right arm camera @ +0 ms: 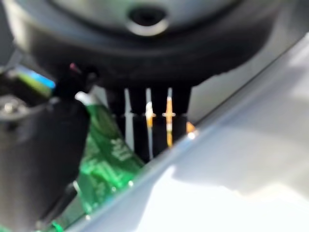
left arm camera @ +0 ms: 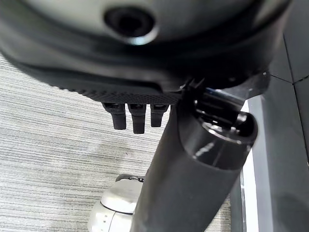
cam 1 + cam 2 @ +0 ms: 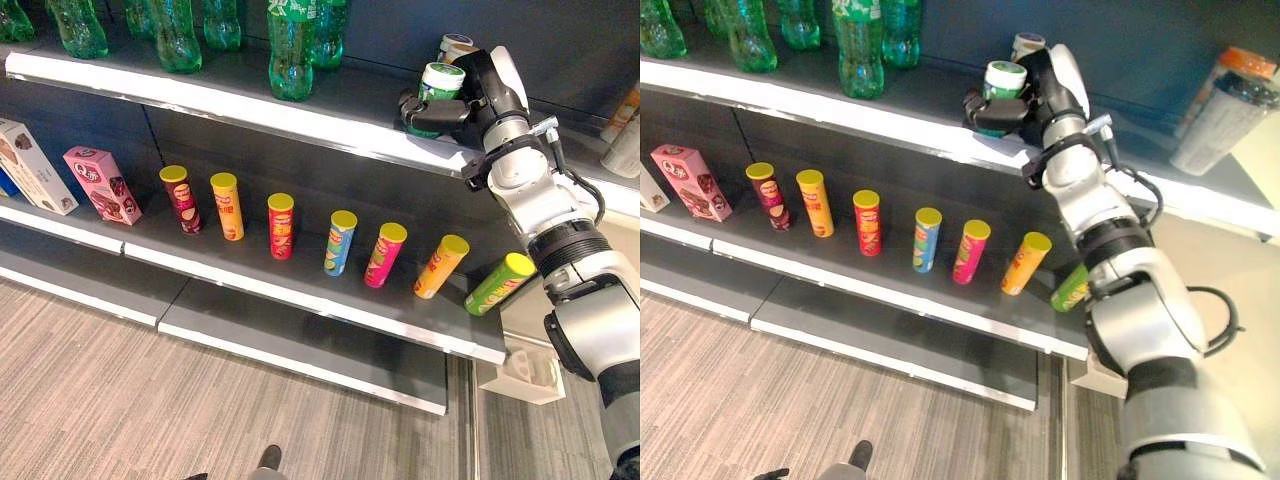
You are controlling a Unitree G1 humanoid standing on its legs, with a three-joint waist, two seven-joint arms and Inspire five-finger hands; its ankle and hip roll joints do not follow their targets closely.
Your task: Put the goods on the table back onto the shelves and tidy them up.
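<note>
Midway through restocking: right hand [image 3: 470,100] up at the top shelf [image 3: 330,130], fingers clamped on a green can [image 3: 437,90] being set beside the green bottles [image 3: 290,50], chip tubes [image 3: 338,242] already lined below, left hand [image 2: 137,116] fingers relaxed, idle.

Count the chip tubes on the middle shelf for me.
7, in one row along the middle shelf: maroon, orange, red, blue, pink, orange-yellow, and green by the right arm. None seem hidden.
</note>
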